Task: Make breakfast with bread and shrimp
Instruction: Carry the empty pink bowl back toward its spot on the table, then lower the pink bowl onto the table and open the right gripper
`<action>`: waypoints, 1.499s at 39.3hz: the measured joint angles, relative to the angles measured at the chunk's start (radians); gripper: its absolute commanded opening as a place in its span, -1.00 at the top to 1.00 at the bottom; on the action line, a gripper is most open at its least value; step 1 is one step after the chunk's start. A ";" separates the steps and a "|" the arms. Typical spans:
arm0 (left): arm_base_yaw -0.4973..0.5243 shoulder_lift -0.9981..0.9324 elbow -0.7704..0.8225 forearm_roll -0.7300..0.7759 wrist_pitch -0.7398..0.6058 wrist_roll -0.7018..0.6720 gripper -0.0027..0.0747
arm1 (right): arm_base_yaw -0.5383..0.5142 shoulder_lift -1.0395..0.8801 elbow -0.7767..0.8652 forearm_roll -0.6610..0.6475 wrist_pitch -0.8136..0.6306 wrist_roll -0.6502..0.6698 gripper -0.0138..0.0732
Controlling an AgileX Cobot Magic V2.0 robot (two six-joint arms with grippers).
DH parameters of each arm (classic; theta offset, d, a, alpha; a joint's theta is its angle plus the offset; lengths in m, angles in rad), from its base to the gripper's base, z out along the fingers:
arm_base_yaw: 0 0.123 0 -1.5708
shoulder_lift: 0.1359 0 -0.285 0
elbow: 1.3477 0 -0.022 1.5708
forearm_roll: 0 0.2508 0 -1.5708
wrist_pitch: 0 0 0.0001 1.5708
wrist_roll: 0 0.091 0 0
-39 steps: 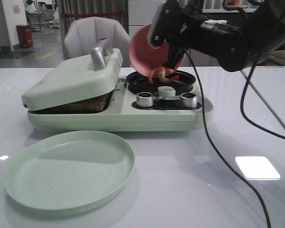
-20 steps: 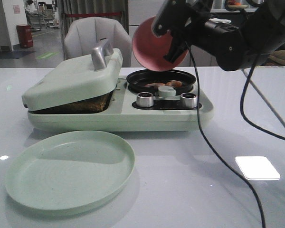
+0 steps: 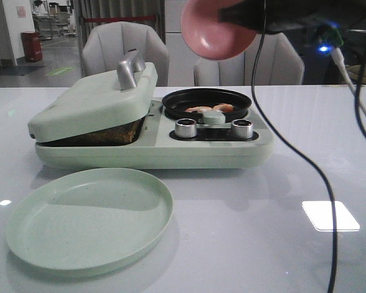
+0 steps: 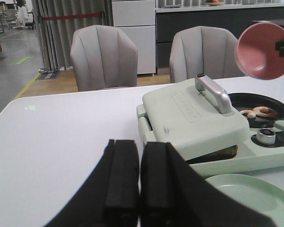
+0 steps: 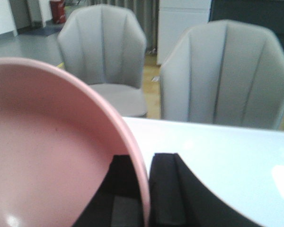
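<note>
Above table [image 3: 280,244], right gripper [image 5: 143,189] pinching pink bowl [image 5: 47,156] rim.

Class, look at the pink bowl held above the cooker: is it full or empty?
Empty. The pink bowl shows only bare inner surface in the right wrist view, and the shrimp lie in the black pan.

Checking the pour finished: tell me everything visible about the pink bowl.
The pink bowl is round, smooth, glossy, plastic-looking. The right gripper pinches its rim, one finger inside and one outside. It hangs in the air, tipped on edge, above and behind the black pan. Its visible inside looks empty. Nothing else touches it.
</note>
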 measured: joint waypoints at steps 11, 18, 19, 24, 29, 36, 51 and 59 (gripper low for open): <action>0.000 0.000 0.000 0.000 0.000 0.000 0.64 | -0.053 -0.228 0.000 0.086 0.419 0.002 0.34; 0.000 0.000 0.000 0.000 0.000 0.000 0.64 | -0.167 -0.317 0.000 0.088 0.630 0.004 0.35; 0.000 0.000 0.000 0.000 0.000 0.000 0.64 | -0.184 -0.326 0.000 0.088 0.659 0.004 0.35; 0.000 0.000 0.000 0.000 0.000 0.000 0.64 | -0.267 -0.357 0.000 0.088 0.808 0.004 0.35; 0.000 0.000 0.000 0.000 0.000 0.000 0.64 | -0.325 -0.354 0.001 0.082 0.938 0.004 0.35; 0.000 0.000 0.000 0.000 0.000 0.000 0.64 | -0.361 -0.307 0.001 0.070 1.139 0.004 0.35; 0.000 0.000 0.000 0.000 0.000 0.000 0.64 | -0.365 -0.180 0.069 0.052 1.208 0.004 0.35; 0.000 0.000 0.000 0.000 0.000 0.000 0.64 | -0.365 -0.171 0.175 0.031 1.106 0.006 0.35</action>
